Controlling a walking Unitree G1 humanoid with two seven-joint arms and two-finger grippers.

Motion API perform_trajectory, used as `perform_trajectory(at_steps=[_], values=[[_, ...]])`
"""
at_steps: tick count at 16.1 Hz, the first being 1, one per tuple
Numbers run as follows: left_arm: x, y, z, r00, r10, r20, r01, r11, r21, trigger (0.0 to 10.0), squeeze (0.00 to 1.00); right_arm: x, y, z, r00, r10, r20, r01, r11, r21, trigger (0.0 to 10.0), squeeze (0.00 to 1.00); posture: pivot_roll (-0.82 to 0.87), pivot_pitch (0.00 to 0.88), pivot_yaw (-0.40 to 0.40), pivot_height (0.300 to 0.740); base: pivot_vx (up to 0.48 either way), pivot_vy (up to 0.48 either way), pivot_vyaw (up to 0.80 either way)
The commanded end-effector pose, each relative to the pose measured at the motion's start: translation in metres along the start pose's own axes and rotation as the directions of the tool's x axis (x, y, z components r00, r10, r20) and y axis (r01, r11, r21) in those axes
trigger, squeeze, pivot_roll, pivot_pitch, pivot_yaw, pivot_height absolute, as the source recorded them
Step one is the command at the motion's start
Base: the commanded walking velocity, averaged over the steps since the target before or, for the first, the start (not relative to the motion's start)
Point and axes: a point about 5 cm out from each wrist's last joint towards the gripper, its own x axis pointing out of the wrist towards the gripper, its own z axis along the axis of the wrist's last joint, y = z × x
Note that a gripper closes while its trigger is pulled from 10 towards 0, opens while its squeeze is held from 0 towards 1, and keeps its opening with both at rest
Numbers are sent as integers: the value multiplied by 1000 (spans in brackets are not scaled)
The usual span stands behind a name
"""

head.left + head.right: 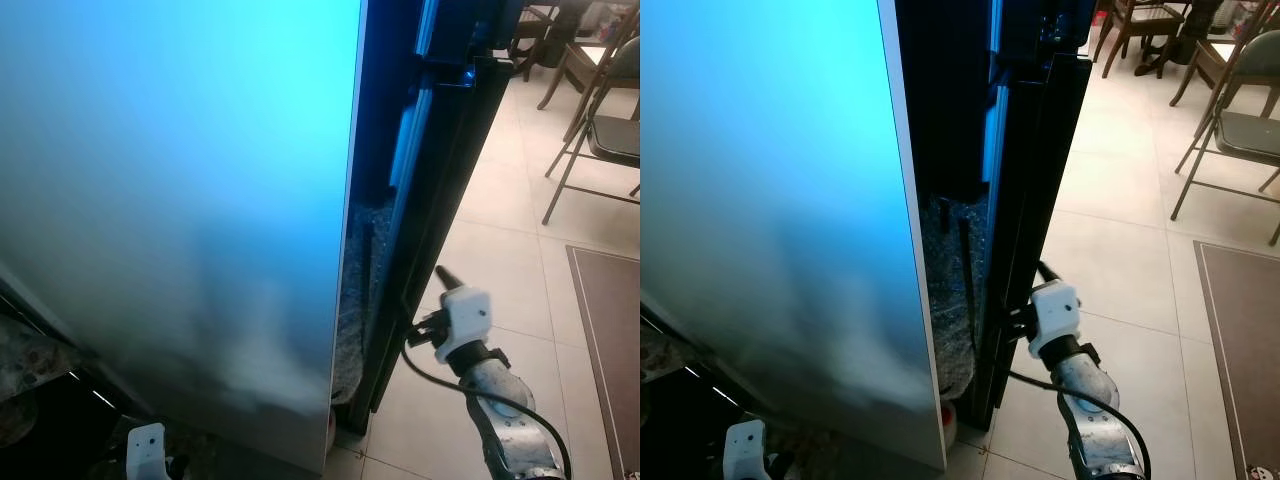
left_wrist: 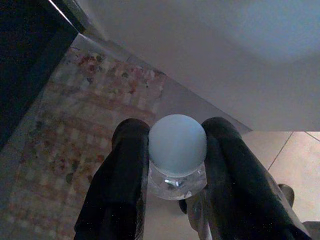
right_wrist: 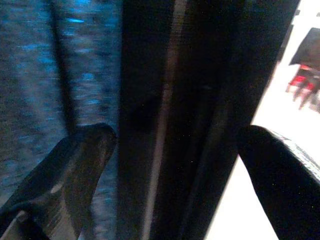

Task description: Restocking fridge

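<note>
Black-edged fridge door (image 1: 1025, 200) stood ajar, the right tool (image 3: 172, 150) spread wide around its edge, a bottle held low on the left.

Risk, as I judged it: the right tool's fingers (image 3: 75, 165) straddled the thin door edge without closing, so a pull could slip off; and swinging the door might knock the broad pale grey panel (image 1: 180, 200) by the left tool (image 2: 172, 175), which gripped a clear plastic bottle with a round pale blue cap (image 2: 177, 145) near the tiled floor (image 1: 500, 250). The bottle looked small, smooth, upright and pinched at its neck.
</note>
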Motion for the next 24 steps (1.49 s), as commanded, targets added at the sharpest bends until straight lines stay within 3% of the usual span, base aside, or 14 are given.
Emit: perform_trajectory(at_steps=[1, 2, 7, 11, 14, 15, 18, 21, 23, 24], values=[[-1, 2, -2, 1000, 6, -9, -6, 1000, 7, 10000, 0, 2, -3, 2, 1000, -25, 10, 25, 1000, -17, 10000, 0, -82, 0, 20, 740, 0, 0, 0], [-1, 2, -3, 1000, 6, -8, -6, 1000, 8, 10000, 0, 0, -10, 2, 996, -84, 14, 84, 996, -31, 10000, 0, -83, 0, 20, 740, 0, 0, 0], [-1, 2, -3, 1000, 4, -11, -4, 1000, 9, 10000, 0, -6, -20, -4, 988, -154, -6, 153, 987, -52, 10000, 0, -83, 0, 18, 740, 0, 0, 0], [-1, 2, -4, 1000, 4, -12, -4, 1000, 9, 10000, 0, -12, -34, -7, 961, -277, -11, 276, 959, -72, 10000, 0, -83, 0, 18, 740, 0, 0, 0], [-1, 2, -4, 1000, 3, -13, -3, 1000, 11, 10000, 0, -29, -53, -17, 908, -415, -54, 410, 908, -93, 10000, 0, -85, 0, 19, 740, 0, 0, 0], [-1, 2, -4, 1000, 2, -13, -1, 1000, 13, 10000, 0, -45, -61, -28, 873, -479, -95, 469, 876, -108, 10000, 0, -89, 0, 19, 740, 0, 0, 0], [-1, 2, -4, 1000, -2, -15, 2, 1000, 15, 10000, 0, -71, -63, -49, 816, -551, -175, 538, 834, -119, 10000, 0, -94, 0, 20, 740, 0, 0, 0], [-1, 2, -4, 1000, -6, -16, 7, 1000, 17, 10000, 0, -90, -58, -74, 768, -572, -287, 569, 816, -103, 10000, 0, -94, 0, 18, 740, 0, 0, 0], [-1, 1, -4, 1000, -8, -15, 8, 1000, 18, 10000, 0, -101, -53, -92, 740, -553, -382, 559, 822, -108, 10000, 0, -91, 0, 18, 740, 0, 0, 0], [-1, 1, -4, 1000, -8, -14, 8, 1000, 18, 10000, 0, -102, -49, -96, 746, -529, -405, 539, 836, -98, 10000, 0, -89, 0, 18, 740, 0, 0, 0]])
